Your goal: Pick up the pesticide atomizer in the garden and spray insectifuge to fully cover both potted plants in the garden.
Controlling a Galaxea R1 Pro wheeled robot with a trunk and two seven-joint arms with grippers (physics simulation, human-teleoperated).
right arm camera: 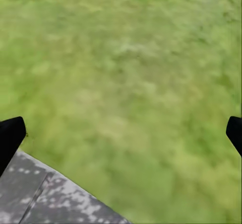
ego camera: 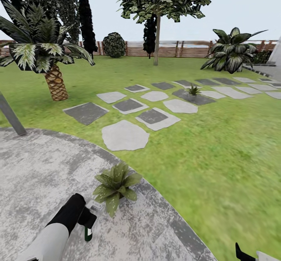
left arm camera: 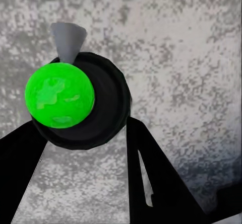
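Mottled grey patio (ego camera: 35, 175), left gripper (ego camera: 89, 218) clamping round dark atomizer (ego camera: 88, 233), right gripper (right arm camera: 121, 133) wide.

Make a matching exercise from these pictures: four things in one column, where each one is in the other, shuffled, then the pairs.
Things:
1. pesticide atomizer
2. near potted plant
3. far potted plant
4. palm

Places:
A. on a dark stepping slab
B. on the lawn at the far left
C. in the left gripper
D. at the edge of the paved patio

Pairs: 1-C, 2-D, 3-A, 4-B
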